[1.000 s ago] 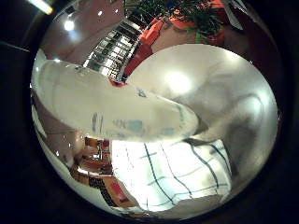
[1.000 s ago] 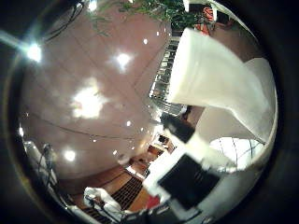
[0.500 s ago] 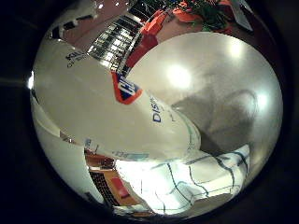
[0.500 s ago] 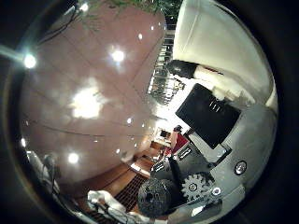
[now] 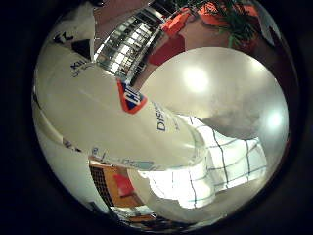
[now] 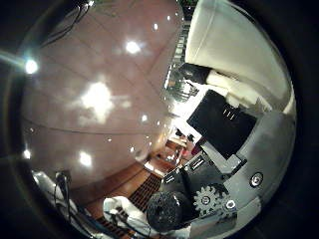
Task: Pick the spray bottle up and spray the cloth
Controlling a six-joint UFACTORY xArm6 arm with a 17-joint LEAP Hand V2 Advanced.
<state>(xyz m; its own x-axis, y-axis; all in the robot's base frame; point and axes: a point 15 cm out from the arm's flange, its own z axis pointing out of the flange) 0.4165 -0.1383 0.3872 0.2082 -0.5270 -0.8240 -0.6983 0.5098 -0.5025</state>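
Note:
A white spray bottle (image 5: 108, 113) with a blue and red label fills much of the right little finger side palm view, close against the palm. Beyond it lies a white cloth (image 5: 220, 166) with dark check lines on a round white table (image 5: 230, 88). In the right thumb side palm view the bottle's white body (image 6: 234, 45) lies beside my hand (image 6: 224, 149), whose black and white geared fingers are curled in against it.
Past the table's far edge are a metal railing (image 5: 132, 44) and red planters with green plants (image 5: 220, 15). The right thumb side palm view looks out at a reddish ceiling with bright lights (image 6: 97, 97).
The bottle has come closer and fills more of the little finger side view. The fingers have curled into the thumb side view beside the bottle. The camera has shifted over the cloth.

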